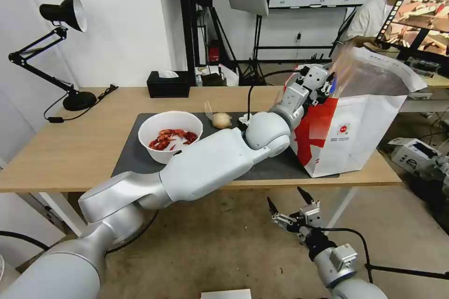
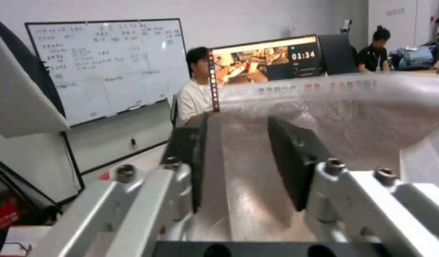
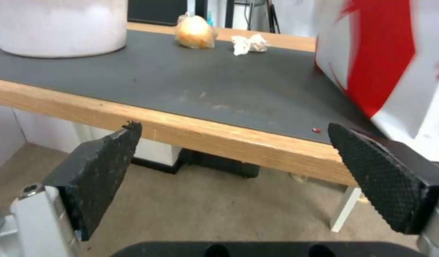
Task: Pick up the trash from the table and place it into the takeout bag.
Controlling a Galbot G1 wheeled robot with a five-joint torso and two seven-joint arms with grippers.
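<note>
In the head view, the takeout bag (image 1: 348, 135) stands on the surface (image 1: 70, 149), at the right end of the dark mat (image 1: 135, 149); its small round red logo has unreadable print beneath. The left end effector (image 1: 327, 85) reaches over the bag's open mouth. Left of the bag sit the bagged bun (image 1: 220, 120) and the white bowl of crayfish shells (image 1: 170, 135). The right end effector (image 1: 286, 201) hangs below the surface edge, fingers spread.

In the left wrist view, the left end effector's fingers (image 2: 295, 160) stand apart, empty, above the foil lining; a monitor (image 2: 267, 60) beyond reads "01:34".

In the right wrist view, a crumpled tissue (image 3: 249, 44) lies between bun and bag.
</note>
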